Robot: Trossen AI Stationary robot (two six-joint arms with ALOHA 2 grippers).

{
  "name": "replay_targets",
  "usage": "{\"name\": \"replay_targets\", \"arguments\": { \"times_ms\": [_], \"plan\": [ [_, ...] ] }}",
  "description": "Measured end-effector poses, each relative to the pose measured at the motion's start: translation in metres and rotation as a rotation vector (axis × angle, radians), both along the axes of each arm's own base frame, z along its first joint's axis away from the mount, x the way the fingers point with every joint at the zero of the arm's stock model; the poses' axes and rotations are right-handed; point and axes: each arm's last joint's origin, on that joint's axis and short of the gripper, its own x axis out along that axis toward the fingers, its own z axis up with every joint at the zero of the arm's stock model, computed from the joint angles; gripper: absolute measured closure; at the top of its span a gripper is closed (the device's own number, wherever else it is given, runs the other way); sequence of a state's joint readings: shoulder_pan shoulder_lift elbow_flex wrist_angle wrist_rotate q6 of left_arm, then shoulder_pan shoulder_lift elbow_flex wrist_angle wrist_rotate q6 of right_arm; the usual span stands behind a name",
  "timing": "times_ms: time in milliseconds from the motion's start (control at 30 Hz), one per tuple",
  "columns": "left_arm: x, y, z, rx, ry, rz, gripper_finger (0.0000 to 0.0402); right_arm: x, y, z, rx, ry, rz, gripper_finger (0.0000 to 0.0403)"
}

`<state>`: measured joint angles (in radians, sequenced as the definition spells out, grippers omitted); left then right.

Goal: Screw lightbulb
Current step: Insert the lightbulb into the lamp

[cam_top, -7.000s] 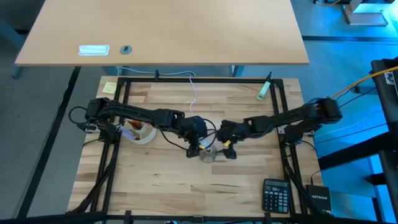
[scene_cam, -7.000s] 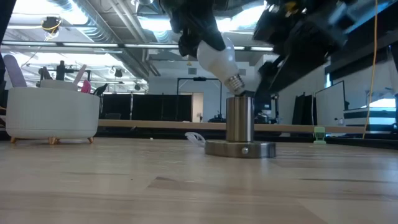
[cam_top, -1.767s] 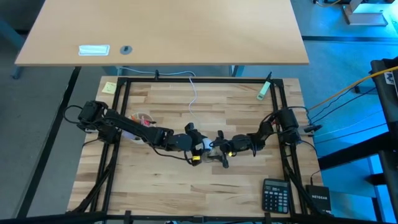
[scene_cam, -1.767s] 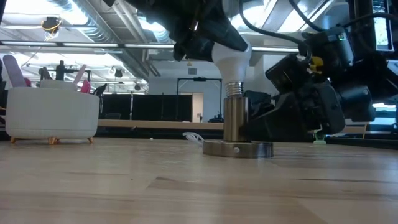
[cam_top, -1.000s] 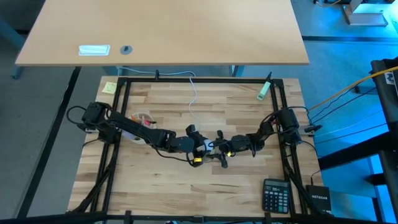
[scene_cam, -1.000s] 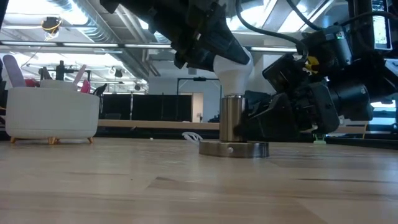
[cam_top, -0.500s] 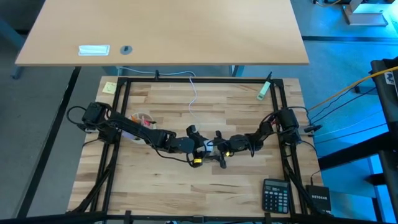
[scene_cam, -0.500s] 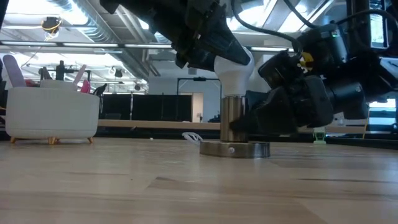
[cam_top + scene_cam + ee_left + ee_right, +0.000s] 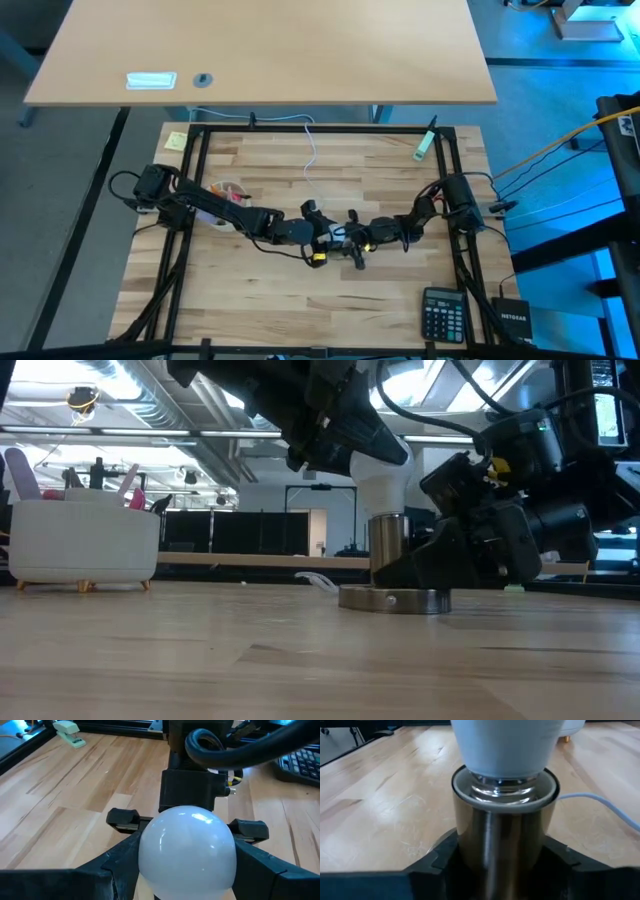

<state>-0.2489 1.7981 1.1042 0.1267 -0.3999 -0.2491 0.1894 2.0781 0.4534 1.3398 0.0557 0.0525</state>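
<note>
The white frosted lightbulb (image 9: 380, 468) stands upright with its screw base down in the silvery socket's cylinder (image 9: 387, 548), whose round disc base (image 9: 395, 600) lies on the table. My left gripper (image 9: 322, 238) is shut on the bulb, which fills the left wrist view (image 9: 186, 845). My right gripper (image 9: 352, 242) is shut on the socket cylinder, seen close in the right wrist view (image 9: 500, 850). The two grippers meet at the table's middle. The bulb's threads (image 9: 500, 787) show just inside the socket's rim. My left gripper pinches the bulb's round globe at its widest part (image 9: 150, 842) between its two fingers (image 9: 125, 817), coming from the table's left and slanting down. The bulb stands upright, its base in the socket. My right gripper pinches the socket's metal cylinder low on its sides (image 9: 465, 847) between its two fingers (image 9: 440, 860), level, from the table's right. The socket stands upright with its disc base on the table.
A white basket (image 9: 80, 545) with small items stands at the left. The socket's thin white cord (image 9: 312, 150) runs to the far edge. A green stapler (image 9: 425, 145) lies far right, a black calculator (image 9: 443, 312) near right, a yellow note (image 9: 176, 141) far left.
The socket, with the bulb in it and both grippers on them, has slid a little toward the table's right edge. The bulb stays upright in the socket.
</note>
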Motion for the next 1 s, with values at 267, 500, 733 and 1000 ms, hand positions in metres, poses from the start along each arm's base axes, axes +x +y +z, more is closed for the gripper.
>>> {"name": "replay_targets", "arguments": {
  "times_ms": [267,500,733,1000],
  "plan": [
    [0.003,0.001,0.005,-0.024,-0.002,-0.038,0.0167,0.003,0.003,0.013,0.073,-0.006,0.068,0.0222],
    [0.014,-0.007,0.036,-0.014,-0.068,-0.167,0.0167,-0.004,0.007,0.051,0.169,-0.011,0.219,0.0222],
    [0.025,-0.005,0.069,-0.067,-0.163,-0.306,0.0167,-0.015,0.01,0.108,0.255,-0.044,0.375,0.0222],
    [0.032,-0.009,0.098,-0.043,-0.313,-0.463,0.0167,-0.019,0.026,0.156,0.315,-0.083,0.535,0.0222]
  ]
}}
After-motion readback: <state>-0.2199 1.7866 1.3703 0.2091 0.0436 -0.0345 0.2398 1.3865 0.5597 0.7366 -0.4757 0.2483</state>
